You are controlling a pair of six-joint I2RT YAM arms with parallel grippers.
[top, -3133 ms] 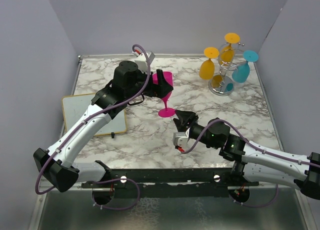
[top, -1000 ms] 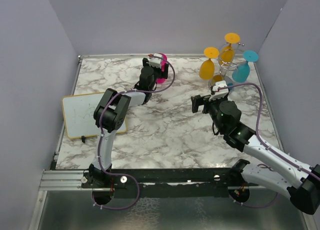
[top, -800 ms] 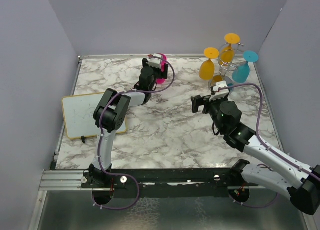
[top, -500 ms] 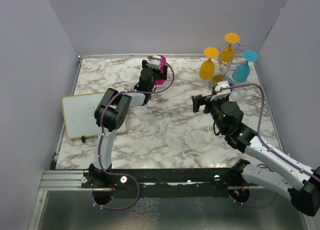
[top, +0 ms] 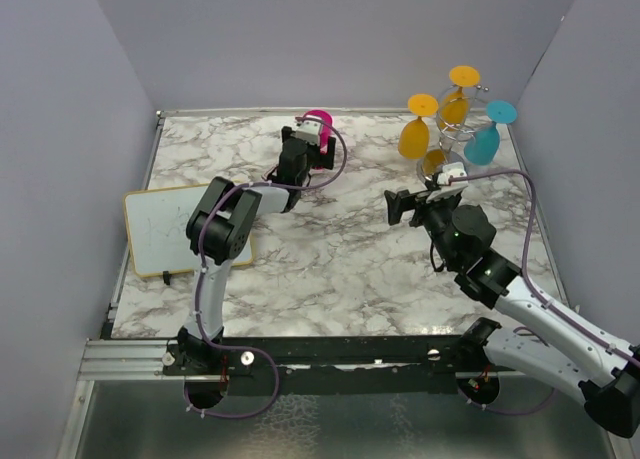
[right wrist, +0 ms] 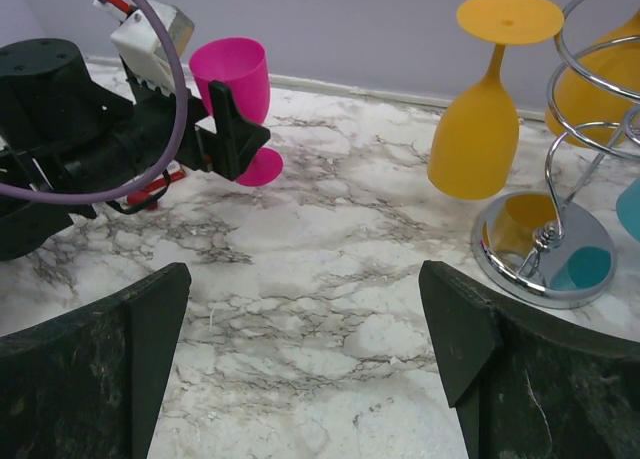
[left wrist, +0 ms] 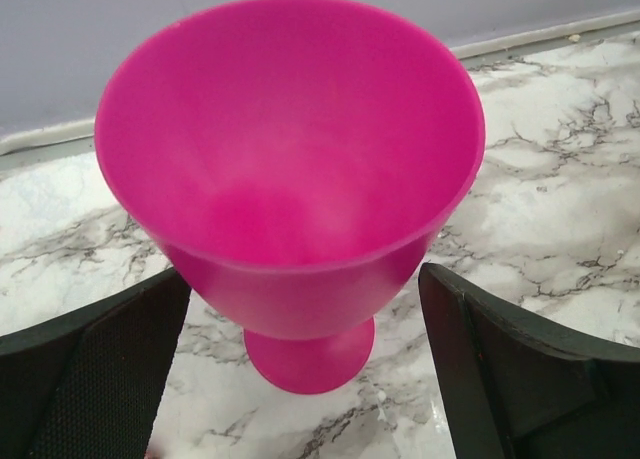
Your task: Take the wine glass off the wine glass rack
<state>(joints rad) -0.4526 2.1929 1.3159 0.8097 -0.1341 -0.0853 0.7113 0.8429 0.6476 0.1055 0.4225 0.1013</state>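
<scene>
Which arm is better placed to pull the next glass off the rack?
Right. The right tool, open, faces the rack, close to the hanging yellow glass. The left tool is across the table, open around the pink glass standing there.

I see a matt pink plastic wine glass (left wrist: 290,179), a shiny chrome wire wine glass rack (right wrist: 520,279), a smooth marble-patterned bench (right wrist: 330,279), and textured black fingers (left wrist: 90,379).

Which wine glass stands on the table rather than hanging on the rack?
The pink wine glass, upright on the table between the left gripper's open jaws; the yellow glasses and the teal glass hang upside down on the rack.
</scene>
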